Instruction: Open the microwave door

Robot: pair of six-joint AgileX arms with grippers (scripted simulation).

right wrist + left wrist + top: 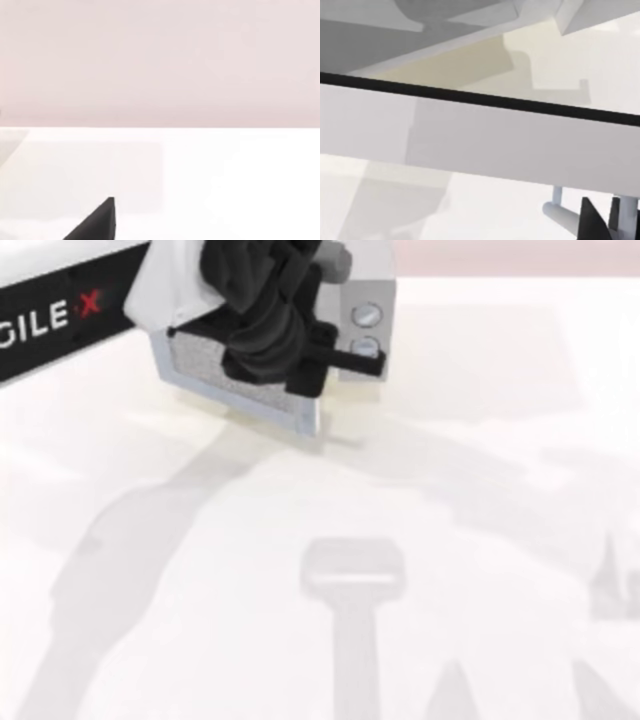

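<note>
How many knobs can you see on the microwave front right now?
2: both on the microwave front, stacked, upper knob above lower knob, right of the left tool. The arm may hide others.

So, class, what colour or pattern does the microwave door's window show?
A speckled grey mesh, framed in pale grey, on the microwave door; the top view shows it best.

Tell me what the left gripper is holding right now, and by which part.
The left gripper sits at the microwave door, which is swung partly open, up by its handle edge near the knobs. Whether the fingers actually clamp the handle cannot be told.
</note>
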